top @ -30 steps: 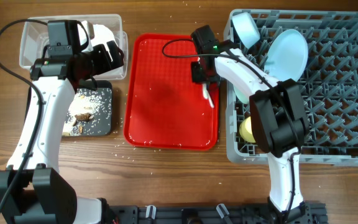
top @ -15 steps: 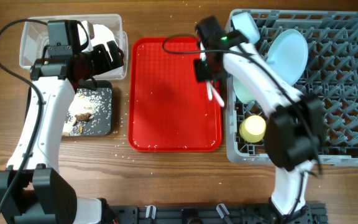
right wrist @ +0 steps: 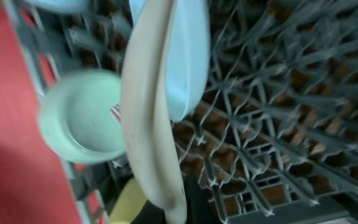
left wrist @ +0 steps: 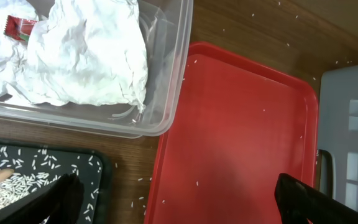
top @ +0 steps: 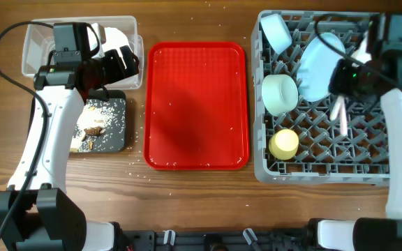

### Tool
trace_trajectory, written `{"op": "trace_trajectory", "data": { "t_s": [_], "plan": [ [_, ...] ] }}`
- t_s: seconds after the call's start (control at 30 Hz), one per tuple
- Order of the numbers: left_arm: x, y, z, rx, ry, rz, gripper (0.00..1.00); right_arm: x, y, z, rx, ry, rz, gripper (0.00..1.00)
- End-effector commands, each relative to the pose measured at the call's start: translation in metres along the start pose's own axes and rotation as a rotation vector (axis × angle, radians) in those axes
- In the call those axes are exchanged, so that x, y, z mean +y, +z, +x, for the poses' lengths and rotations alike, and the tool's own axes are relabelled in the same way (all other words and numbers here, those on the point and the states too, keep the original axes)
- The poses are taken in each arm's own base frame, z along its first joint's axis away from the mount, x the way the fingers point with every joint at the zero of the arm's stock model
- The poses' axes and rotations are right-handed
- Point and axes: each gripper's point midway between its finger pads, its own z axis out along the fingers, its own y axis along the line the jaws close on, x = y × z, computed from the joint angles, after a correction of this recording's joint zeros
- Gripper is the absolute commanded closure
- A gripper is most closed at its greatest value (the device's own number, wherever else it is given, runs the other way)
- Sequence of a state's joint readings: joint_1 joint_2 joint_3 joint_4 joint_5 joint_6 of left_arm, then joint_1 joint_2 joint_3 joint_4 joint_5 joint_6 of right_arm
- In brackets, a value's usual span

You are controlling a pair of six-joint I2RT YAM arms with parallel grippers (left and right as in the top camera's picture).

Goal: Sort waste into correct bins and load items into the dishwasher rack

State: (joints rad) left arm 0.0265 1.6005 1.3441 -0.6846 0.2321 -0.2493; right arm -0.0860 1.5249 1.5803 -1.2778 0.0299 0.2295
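Above grey rack (top: 368, 150), right fingers (top: 340, 89) clamped on two white utensils (top: 341, 117), lengthwise front-to-back; left fingers (left wrist: 55, 202) apart.

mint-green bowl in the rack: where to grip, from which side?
Probably pinch the rim of the mint-green bowl from above, one finger inside, one outside, since its mouth faces the red tray. Take the rim edge nearest the red tray; the pale blue plate stands close on the far side.

The red tray (top: 195, 104) lies open, while plate (top: 316, 70), mint-green bowl (top: 280, 94) and yellow cup (top: 283, 143) crowd the rack's (top: 319, 157) left side.
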Motion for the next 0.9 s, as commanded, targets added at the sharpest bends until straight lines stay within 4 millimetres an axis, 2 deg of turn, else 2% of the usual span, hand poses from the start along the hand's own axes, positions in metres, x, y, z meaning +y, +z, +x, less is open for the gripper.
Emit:
{"op": "trace_trajectory", "data": {
  "t_s": [0.0,0.1,0.2,0.27,0.33,0.4,0.43,0.53,0.6,0.7,0.73,0.87],
  "plan": [
    [0.001,-0.004,-0.004,-0.016,0.006,-0.004,0.0,0.003,0.03,0.024,0.097,-0.052,-0.02,0.9],
    [0.001,-0.004,-0.004,-0.016,0.006,-0.003,0.0,0.002,0.035,0.03,0.112,-0.052,-0.018,0.75],
    [0.001,-0.004,-0.004,-0.016,0.006,-0.004,0.0,0.004,0.027,0.025,0.085,-0.054,-0.028,0.65],
    [0.001,-0.004,-0.004,-0.016,0.006,-0.003,0.0,0.021,0.005,0.015,0.031,-0.112,-0.13,0.6],
    [0.001,-0.004,-0.004,-0.016,0.006,-0.003,0.0,0.038,-0.03,0.003,-0.054,-0.168,-0.228,0.59],
    [0.001,-0.004,-0.004,-0.016,0.006,-0.003,0.0,0.043,-0.087,-0.008,-0.179,-0.199,-0.272,0.54],
    [0.001,-0.004,-0.004,-0.016,0.006,-0.003,0.0,0.043,-0.116,-0.011,-0.248,-0.173,-0.285,0.01],
    [0.001,-0.004,-0.004,-0.016,0.006,-0.003,0.0,0.042,-0.162,-0.013,-0.373,0.009,-0.346,0.0],
    [0.001,-0.004,-0.004,-0.016,0.006,-0.003,0.0,0.039,-0.181,-0.005,-0.41,0.083,-0.376,0.0],
    [0.001,-0.004,-0.004,-0.016,0.006,-0.003,0.0,0.036,-0.189,0.0,-0.434,0.094,-0.373,0.0],
    [0.001,-0.004,-0.004,-0.016,0.006,-0.003,0.0,0.027,-0.19,-0.002,-0.454,0.108,-0.328,0.0],
    [0.001,-0.004,-0.004,-0.016,0.006,-0.003,0.0,0.013,-0.176,0.0,-0.43,0.125,-0.239,0.0]
  ]
}}
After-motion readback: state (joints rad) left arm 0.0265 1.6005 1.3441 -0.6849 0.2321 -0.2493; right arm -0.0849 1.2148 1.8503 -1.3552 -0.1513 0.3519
